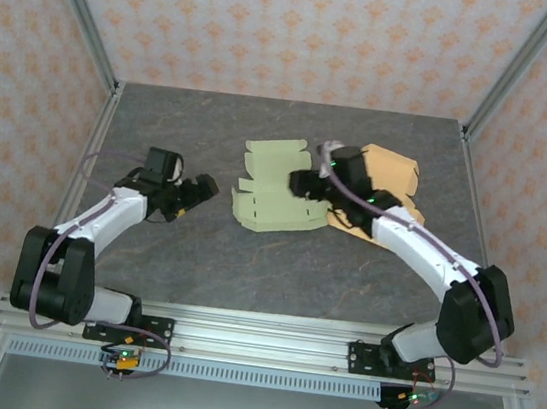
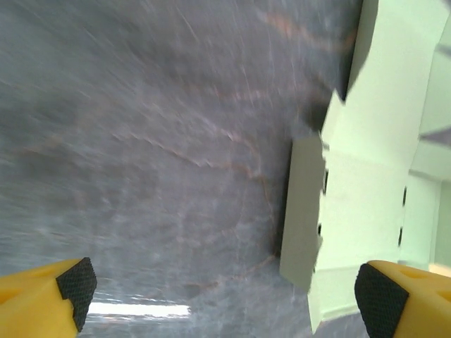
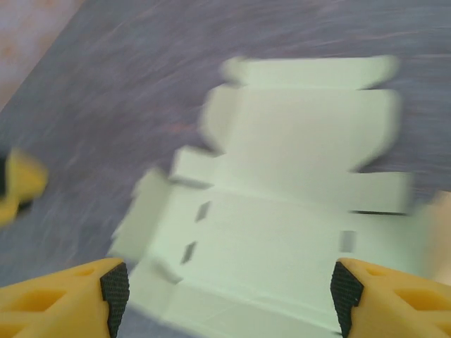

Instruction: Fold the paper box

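Top external view: I see the pale green box blank (image 1: pixel 269 199) lying flat and unfolded near the middle of the grey table (image 1: pixel 196 255). Its long axis runs roughly from the near side to the far side, leaning a little left. The narrower flapped end points at the back wall and the wider panel faces the arm bases. A second, orange blank (image 1: pixel 394 170) lies just to its right, partly under my right arm. My right gripper (image 1: pixel 301 183) hangs over the green blank's right edge. In the blurred right wrist view, the right gripper (image 3: pixel 229 289) has its fingers (image 3: pixel 345 289) spread wide above the sheet (image 3: pixel 296 211), gripping nothing. My left gripper (image 1: pixel 205 190) sits just left of the blank and points at it. In the left wrist view, the left gripper (image 2: pixel 229 289) is also released, with its pads (image 2: pixel 76 282) far apart over bare stone. There the blank's (image 2: pixel 373 183) left side flap stands slightly raised.
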Tool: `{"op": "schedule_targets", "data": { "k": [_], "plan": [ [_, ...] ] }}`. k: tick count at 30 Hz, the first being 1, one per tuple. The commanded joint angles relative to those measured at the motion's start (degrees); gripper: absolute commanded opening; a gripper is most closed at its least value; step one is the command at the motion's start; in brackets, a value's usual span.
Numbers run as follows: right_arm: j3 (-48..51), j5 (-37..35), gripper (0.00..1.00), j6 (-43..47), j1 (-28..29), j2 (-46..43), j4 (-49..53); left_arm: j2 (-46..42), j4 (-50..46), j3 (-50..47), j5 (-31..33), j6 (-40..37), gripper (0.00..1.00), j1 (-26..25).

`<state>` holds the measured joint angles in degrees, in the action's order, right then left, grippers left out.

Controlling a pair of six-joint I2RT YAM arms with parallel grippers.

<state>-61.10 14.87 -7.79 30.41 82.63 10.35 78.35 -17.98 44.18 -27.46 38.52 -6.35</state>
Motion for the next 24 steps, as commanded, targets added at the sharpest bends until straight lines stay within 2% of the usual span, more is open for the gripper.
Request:
{"op": "schedule_targets", "data": {
  "k": [1,5,8,10,12,14,17,22,24],
  "plan": [
    [1.15,-0.70,0.77,-5.97,-4.27,3.41,4.51,2.12,3.72,0.64,-1.28,-2.73,0.96,-3.83],
    [-0.42,-3.55,0.77,-4.47,-6.75,7.52,5.63,5.09,6.47,0.97,0.13,-2.79,0.93,-5.47],
    [-2.09,-0.88,0.76,-4.48,-7.51,11.69,5.78,7.83,8.40,1.96,0.61,-3.45,0.90,-5.92],
    [-2.83,2.94,0.71,-5.10,-7.40,14.57,4.86,10.01,9.75,2.80,-0.15,-3.39,0.88,-6.00],
    [-3.06,3.44,0.67,-5.47,-7.30,16.91,3.87,11.31,10.84,3.20,-0.69,-2.93,0.88,-5.92],
    [-4.09,2.01,0.57,-5.18,-7.13,19.08,4.22,11.88,11.64,3.33,-0.59,-2.58,0.88,-5.92],
    [-5.73,1.95,0.35,-3.04,-6.76,20.64,5.43,11.77,10.78,3.93,0.36,-2.49,0.88,-5.96],
    [-8.90,5.24,0.13,7.50,-5.08,19.91,8.32,5.21,5.79,5.08,5.43,-4.64,0.94,-5.91],
    [-10.76,5.66,0.08,14.26,-4.47,19.74,10.97,1.12,3.84,5.50,8.74,-5.72,0.96,-5.87]
  ]
}}
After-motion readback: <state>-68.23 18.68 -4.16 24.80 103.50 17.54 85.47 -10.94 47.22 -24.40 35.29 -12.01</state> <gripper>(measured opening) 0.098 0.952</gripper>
